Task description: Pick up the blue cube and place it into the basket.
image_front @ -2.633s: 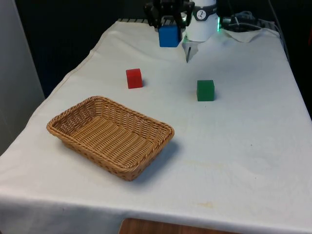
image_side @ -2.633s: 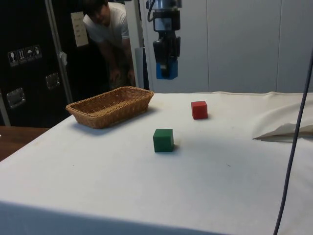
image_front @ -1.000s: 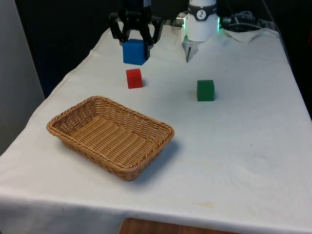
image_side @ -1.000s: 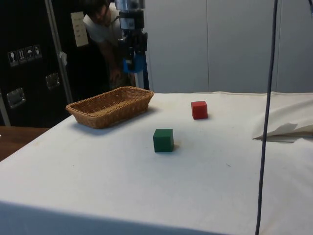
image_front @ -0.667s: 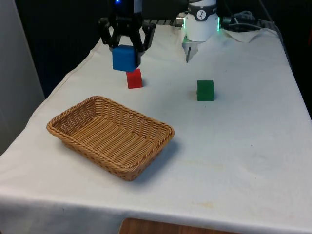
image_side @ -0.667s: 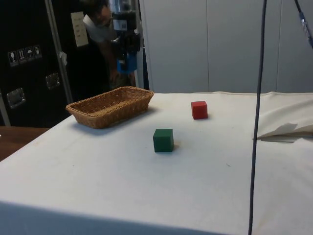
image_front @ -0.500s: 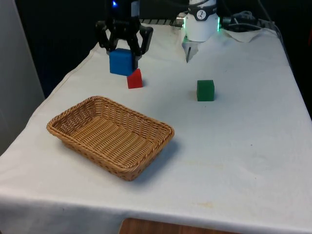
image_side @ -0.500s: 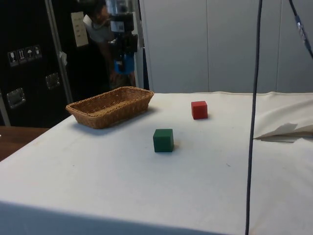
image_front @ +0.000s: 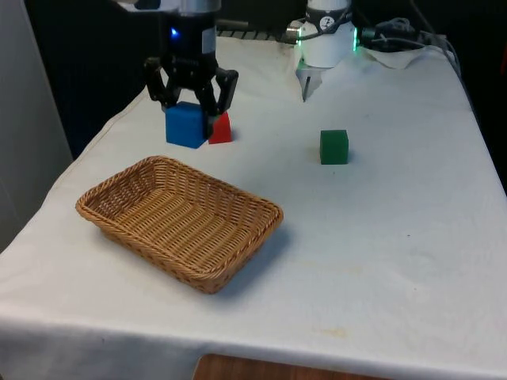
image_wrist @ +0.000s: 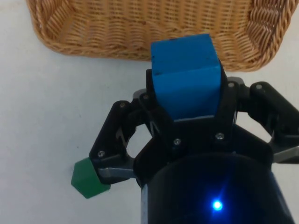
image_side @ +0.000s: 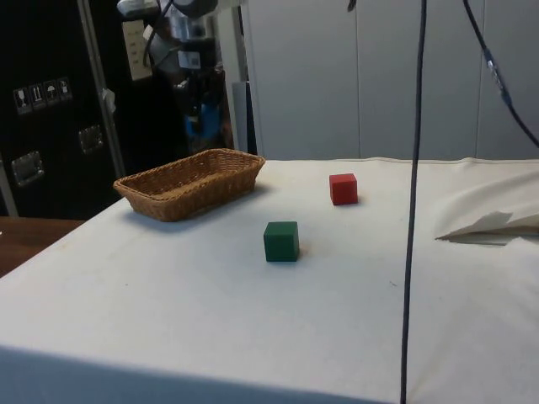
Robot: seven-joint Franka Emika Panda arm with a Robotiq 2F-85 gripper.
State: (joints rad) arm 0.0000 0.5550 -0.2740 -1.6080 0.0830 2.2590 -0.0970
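My black gripper (image_front: pixel 188 115) is shut on the blue cube (image_front: pixel 187 126) and holds it in the air above the wicker basket (image_front: pixel 104 218). In the wrist view the blue cube (image_wrist: pixel 187 86) sits between the fingers (image_wrist: pixel 227 100), with the basket (image_wrist: pixel 140 32) right ahead of it. From the side, the gripper (image_side: pixel 202 118) and cube (image_side: pixel 194 126) hang above the basket (image_side: pixel 192 183). Nothing lies in the basket.
A red cube (image_front: pixel 223 130) stands on the cloth, partly hidden behind the blue one in the front view. A green cube (image_front: pixel 333 146) lies further towards the front view's right. A cable (image_side: pixel 413 202) hangs down in the side view.
The gripper has carried the blue cube from near the robot's base towards the front view's left and lower, closer to the basket's far rim. The other cubes stayed put.
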